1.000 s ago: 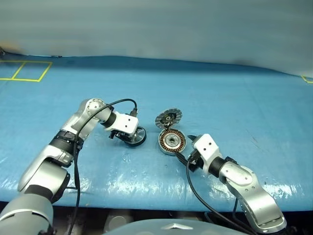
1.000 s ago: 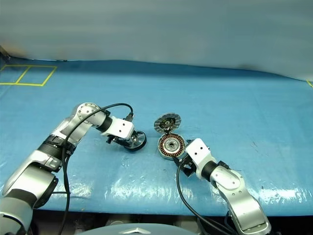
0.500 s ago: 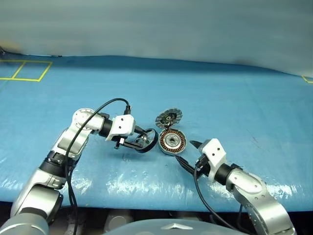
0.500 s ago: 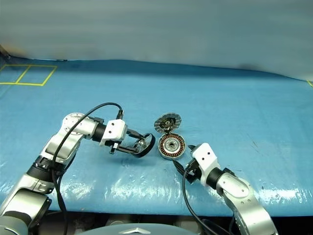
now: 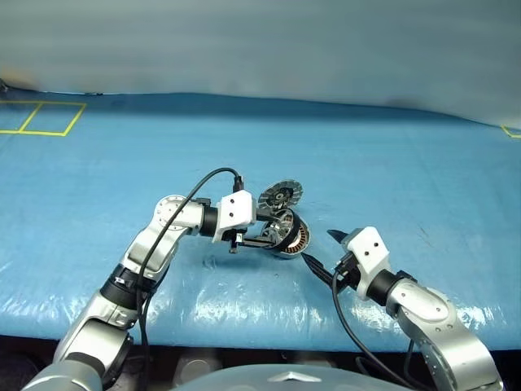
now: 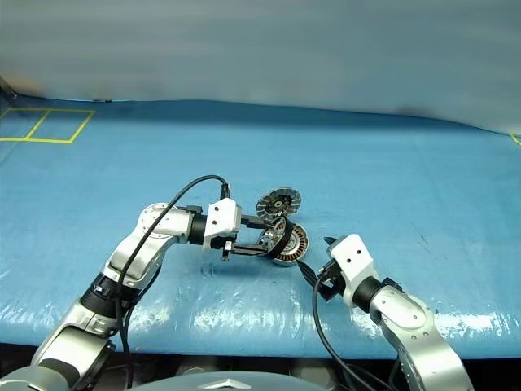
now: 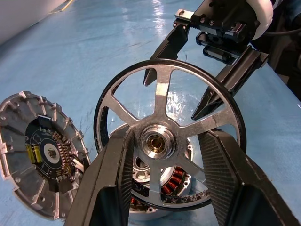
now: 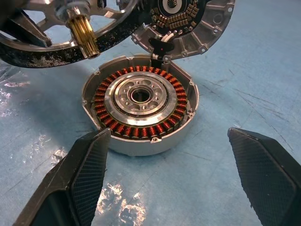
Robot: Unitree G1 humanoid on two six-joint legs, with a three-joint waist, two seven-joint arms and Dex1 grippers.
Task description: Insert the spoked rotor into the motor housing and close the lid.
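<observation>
The stiff, light-looking spoked rotor (image 7: 167, 141) is held inside its rim by the left gripper (image 7: 164, 174), tilted just above the motor housing (image 8: 141, 106).

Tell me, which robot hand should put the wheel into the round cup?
The left hand: it already grips the spoked rotor, tilted just above the motor housing. The right hand waits open and empty beside the housing.

no text, label or number can be read anywhere; only a pointed logo shows on the robot's body.

one spoked rotor (image 7: 167, 136), one motor housing (image 8: 140, 109), one lid (image 7: 40, 150)
</observation>
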